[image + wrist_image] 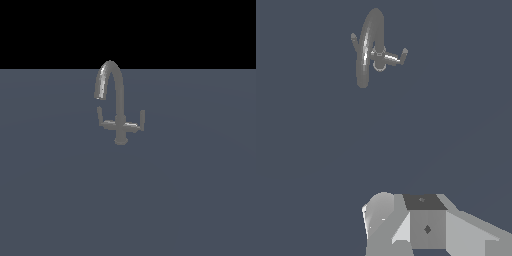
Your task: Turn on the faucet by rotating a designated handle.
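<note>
The faucet (119, 107) is a dull-grey gooseneck tap standing on the flat grey surface, its spout tip curving down toward the exterior view's left. The handle (141, 120) is the short L-shaped lever on the stem's other side, paddle end pointing up. A matching lever (100, 116) sits under the spout tip. The wrist view looks down on the faucet (370, 47) from a distance, with the handle (402, 54) sticking out sideways. Only grey parts of my gripper (406, 222) show at that picture's edge, far from the faucet. The exterior view does not show the arm.
A plain blue-grey floor (190, 200) stretches around the faucet on all sides, with a black background behind it. No other objects are visible.
</note>
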